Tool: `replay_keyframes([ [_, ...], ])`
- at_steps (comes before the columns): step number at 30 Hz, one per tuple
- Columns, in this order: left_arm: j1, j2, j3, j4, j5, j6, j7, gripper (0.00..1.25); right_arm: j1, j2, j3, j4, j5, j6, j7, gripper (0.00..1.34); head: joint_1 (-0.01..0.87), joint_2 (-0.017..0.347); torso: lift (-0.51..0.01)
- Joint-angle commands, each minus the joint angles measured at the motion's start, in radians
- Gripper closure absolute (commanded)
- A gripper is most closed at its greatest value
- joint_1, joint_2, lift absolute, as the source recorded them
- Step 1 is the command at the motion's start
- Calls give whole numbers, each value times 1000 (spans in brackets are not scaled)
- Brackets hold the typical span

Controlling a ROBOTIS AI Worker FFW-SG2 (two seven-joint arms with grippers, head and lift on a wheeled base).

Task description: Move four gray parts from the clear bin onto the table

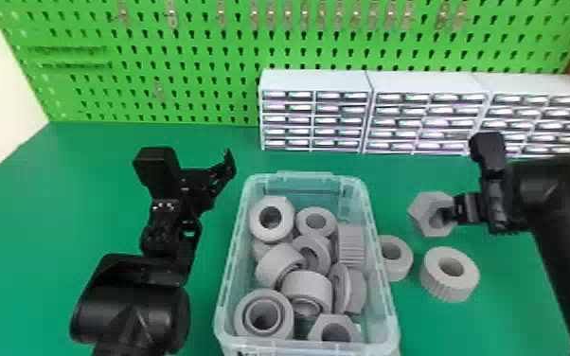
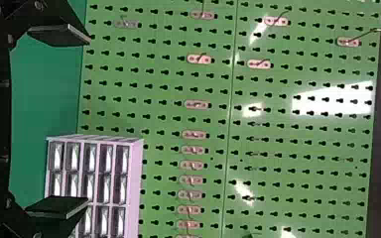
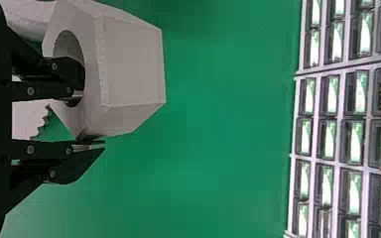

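Observation:
Over the right side of the table, my right gripper (image 1: 450, 215) holds a hexagonal gray part (image 1: 424, 207). In the right wrist view one finger of the right gripper (image 3: 85, 119) sits inside the hole of the hexagonal part (image 3: 131, 64), the other against its outer side; whether the part touches the table I cannot tell. Two round gray parts, one plain (image 1: 400, 272) and one ribbed (image 1: 449, 286), lie on the table right of the clear bin (image 1: 390, 315). Several gray parts (image 1: 277, 265) fill the bin. Left of it, my left gripper (image 1: 210, 177) is parked open; in its wrist view the left gripper (image 2: 82, 121) has widely spaced fingers.
White drawer cabinets (image 1: 315, 83) stand along the back right of the green table (image 1: 28, 208), before a green pegboard (image 1: 194, 61). Bare tabletop lies left of the left arm and between the bin and the cabinets.

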Motion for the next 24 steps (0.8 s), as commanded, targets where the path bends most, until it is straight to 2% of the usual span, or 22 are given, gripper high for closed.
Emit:
replay_keyframes([
  [1,0,0,-1,1,0,0,0,142,1,1,-2,32,0,-23,0,1003,693,72,-52],
  [24,-2,0,-7,1,0,-2,0,142,0,12,-2,114,-3,-123,0,1003,693,72,-52],
])
